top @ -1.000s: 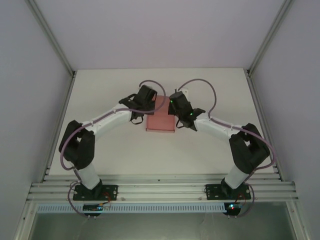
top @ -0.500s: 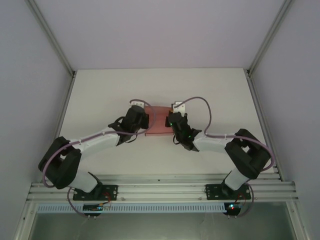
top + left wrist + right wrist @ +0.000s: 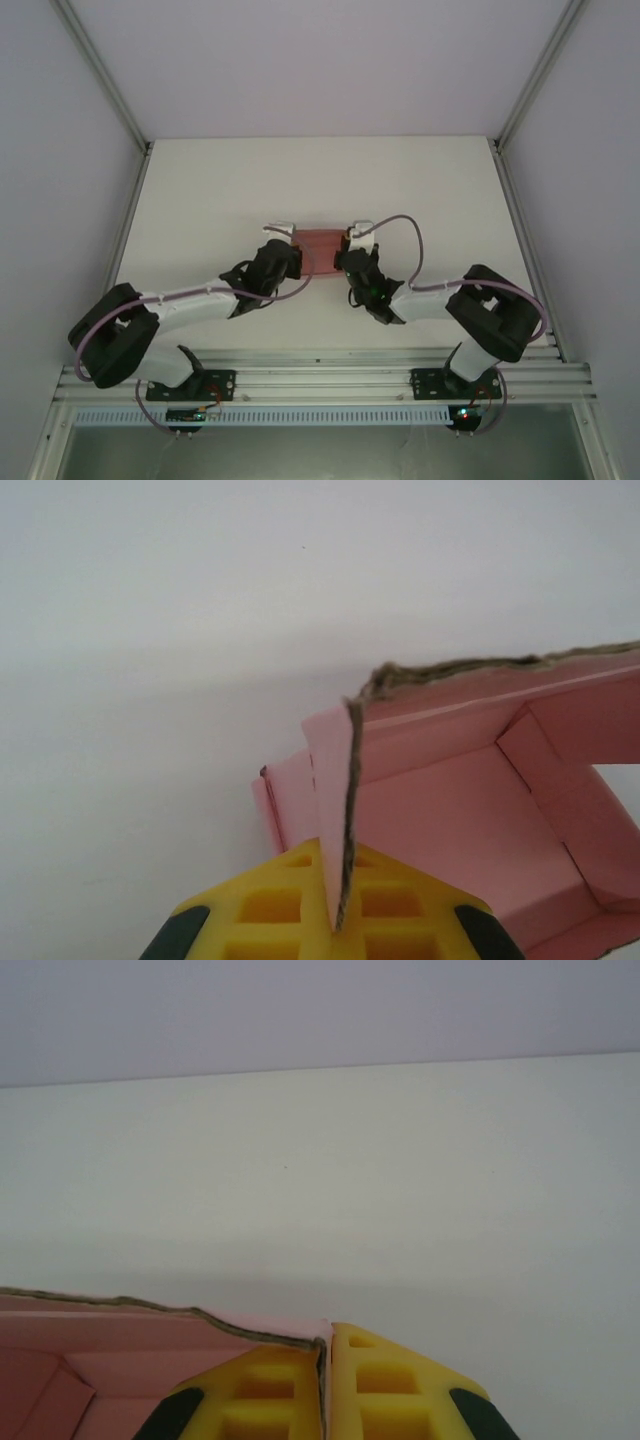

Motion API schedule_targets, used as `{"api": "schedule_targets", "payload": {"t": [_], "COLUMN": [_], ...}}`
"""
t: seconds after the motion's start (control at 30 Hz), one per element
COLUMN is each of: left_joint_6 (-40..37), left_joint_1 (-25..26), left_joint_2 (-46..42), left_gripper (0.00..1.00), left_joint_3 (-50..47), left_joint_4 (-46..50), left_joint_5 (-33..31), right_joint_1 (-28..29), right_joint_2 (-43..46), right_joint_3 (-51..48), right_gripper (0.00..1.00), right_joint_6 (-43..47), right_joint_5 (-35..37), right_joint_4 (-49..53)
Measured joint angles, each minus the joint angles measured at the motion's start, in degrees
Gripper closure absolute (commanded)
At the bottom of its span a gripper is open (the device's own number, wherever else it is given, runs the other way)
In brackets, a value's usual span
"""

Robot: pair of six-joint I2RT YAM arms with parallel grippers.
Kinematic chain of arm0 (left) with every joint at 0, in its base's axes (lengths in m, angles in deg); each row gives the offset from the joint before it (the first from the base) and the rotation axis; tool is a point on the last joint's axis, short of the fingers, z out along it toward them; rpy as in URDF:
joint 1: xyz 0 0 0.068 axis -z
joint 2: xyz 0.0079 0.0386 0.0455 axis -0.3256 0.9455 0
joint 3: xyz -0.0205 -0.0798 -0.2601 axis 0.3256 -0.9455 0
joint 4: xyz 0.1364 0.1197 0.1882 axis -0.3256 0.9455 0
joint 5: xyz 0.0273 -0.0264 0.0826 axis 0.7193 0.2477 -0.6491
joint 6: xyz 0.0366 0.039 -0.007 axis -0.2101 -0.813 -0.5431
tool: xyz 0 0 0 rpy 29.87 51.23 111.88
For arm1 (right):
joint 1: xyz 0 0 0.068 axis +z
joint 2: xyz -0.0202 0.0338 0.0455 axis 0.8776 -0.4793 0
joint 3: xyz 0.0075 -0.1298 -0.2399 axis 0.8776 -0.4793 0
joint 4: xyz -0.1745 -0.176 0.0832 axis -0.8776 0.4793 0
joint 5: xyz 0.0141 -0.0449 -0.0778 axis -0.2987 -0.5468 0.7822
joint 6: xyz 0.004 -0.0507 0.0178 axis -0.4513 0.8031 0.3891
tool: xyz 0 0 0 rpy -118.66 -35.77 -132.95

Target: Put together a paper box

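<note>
The paper box (image 3: 322, 251) is a salmon-pink card tray on the white table, held between my two grippers. My left gripper (image 3: 297, 259) is shut on the box's left wall. In the left wrist view that raised wall (image 3: 335, 780) stands edge-on between the yellow pads (image 3: 272, 908), with the box's open inside (image 3: 460, 820) to the right. My right gripper (image 3: 346, 262) is shut on the right wall. In the right wrist view the thin card edge (image 3: 322, 1360) is pinched between the pads (image 3: 385, 1385), and the pink box (image 3: 110, 1350) runs off to the left.
The white table (image 3: 200, 190) stretches behind and to both sides of the box. Grey walls and slanted metal posts (image 3: 110, 90) fence it in. An aluminium rail (image 3: 320, 380) carries both arm bases at the near edge.
Both arms have drawn back toward the near edge, folding lower, and carried the box nearer. The pink card looks shorter from above than a second ago, with its side walls raised.
</note>
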Motion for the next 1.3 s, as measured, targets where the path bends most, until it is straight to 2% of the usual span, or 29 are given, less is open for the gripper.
{"api": "schedule_targets", "payload": {"t": [0.17,0.37,0.57,0.83,0.93,1.03,1.1,1.17,1.3], "left_joint_6": [0.24,1.86,3.85,5.33,5.4,5.05,4.74,4.83,4.98], "left_joint_1": [1.84,3.43,4.52,4.57,4.57,4.57,4.59,4.61,4.61], "left_joint_2": [-0.02,-1.68,-4.52,-8.94,-12.31,-16.09,-18.23,-20.13,-22.36], "left_gripper": [1.0,0.99,0.89,0.55,0.46,0.24,0.02,0.0,0.0], "left_joint_3": [-1.49,-3.61,-6.8,-7.93,-7.91,-7.69,-6.99,-5.79,-1.55], "left_joint_4": [0.2,2.58,5.46,10.36,12.87,16.81,19.91,22.8,27.89], "left_joint_5": [-0.31,0.9,4.07,6.47,7.85,9.4,10.43,11.15,11.23], "right_joint_1": [1.44,2.19,2.97,3.1,3.13,3.1,3.1,3.1,3.1], "right_joint_2": [0.92,3.45,5.14,8.02,8.17,8.17,8.31,8.72,11.78], "right_joint_3": [-3.43,-4.66,-5.33,-6.54,-6.54,-6.54,-6.54,-6.54,-6.54], "right_gripper": [1.0,1.0,1.0,1.0,1.0,0.96,0.9,0.77,0.67], "right_joint_6": [1.53,1.88,1.86,0.5,-0.13,-0.76,-0.94,-1.16,-1.42], "right_joint_5": [0.5,-0.76,-2.93,-5.35,-5.84,-5.9,-6.25,-6.47,-6.73], "right_joint_4": [-2.89,0.37,4.33,11.8,14.27,16.11,17.27,18.1,20.94]}}
